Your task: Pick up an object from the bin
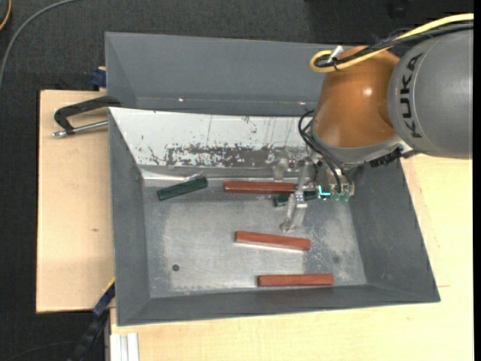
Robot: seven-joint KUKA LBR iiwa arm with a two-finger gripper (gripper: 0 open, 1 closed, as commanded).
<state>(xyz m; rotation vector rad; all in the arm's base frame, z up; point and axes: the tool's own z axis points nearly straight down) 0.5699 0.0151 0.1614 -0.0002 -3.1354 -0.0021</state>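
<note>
Pincer is low in the bin, right of centre and toward the back wall, hanging under the orange wrist cover; arm comes in over the back right corner. Can't tell if it's open or closed, or whether it grips anything: too small and cluttered there. Its tip sits between two candidates. The back red-brown bar lies flat along the foot of the back wall, right end right at the pincer. The middle red-brown bar lies flat mid-floor, just in front of the tip, apparently not touching. The front red-brown bar lies against the front wall, well apart. The dark green stick lies slightly tilted near the back wall, left of the back bar.
</note>
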